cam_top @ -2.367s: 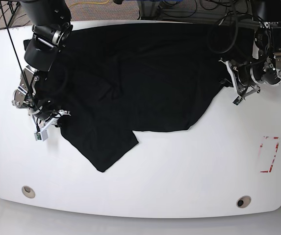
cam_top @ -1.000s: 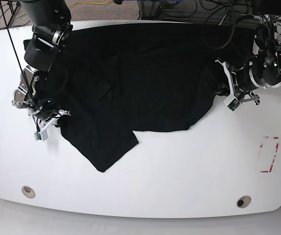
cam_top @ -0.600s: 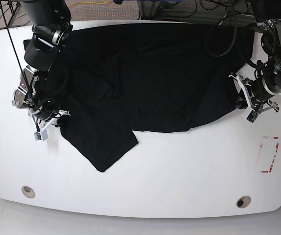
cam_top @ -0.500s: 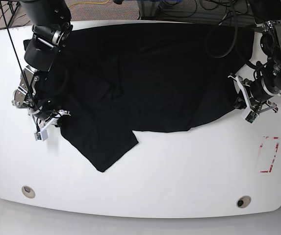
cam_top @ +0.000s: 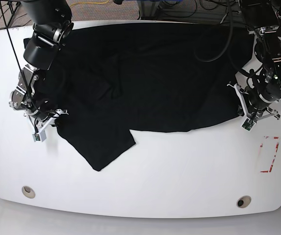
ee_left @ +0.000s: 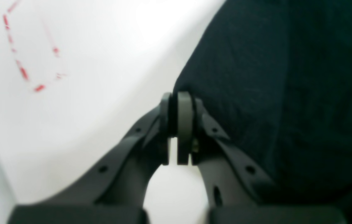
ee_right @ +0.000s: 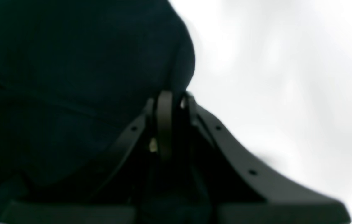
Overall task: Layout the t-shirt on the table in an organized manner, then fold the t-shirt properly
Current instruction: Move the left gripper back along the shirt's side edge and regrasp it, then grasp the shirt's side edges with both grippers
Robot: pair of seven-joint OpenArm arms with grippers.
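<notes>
The black t-shirt (cam_top: 145,78) lies spread over the far half of the white worktop (cam_top: 179,171), one flap reaching toward the near edge at the base view's left. The left end effector (ee_left: 177,124) is clenched on the shirt's edge (a thin sliver of cloth between the pads), near the red-and-white tape rectangle (cam_top: 269,154). The right end effector (ee_right: 171,124) is clamped on the opposite edge. Compared with a second ago, the left arm has drawn its side of the cloth outward toward the tape, so the shirt's near hem now runs flatter and wider; the right arm has barely shifted.
</notes>
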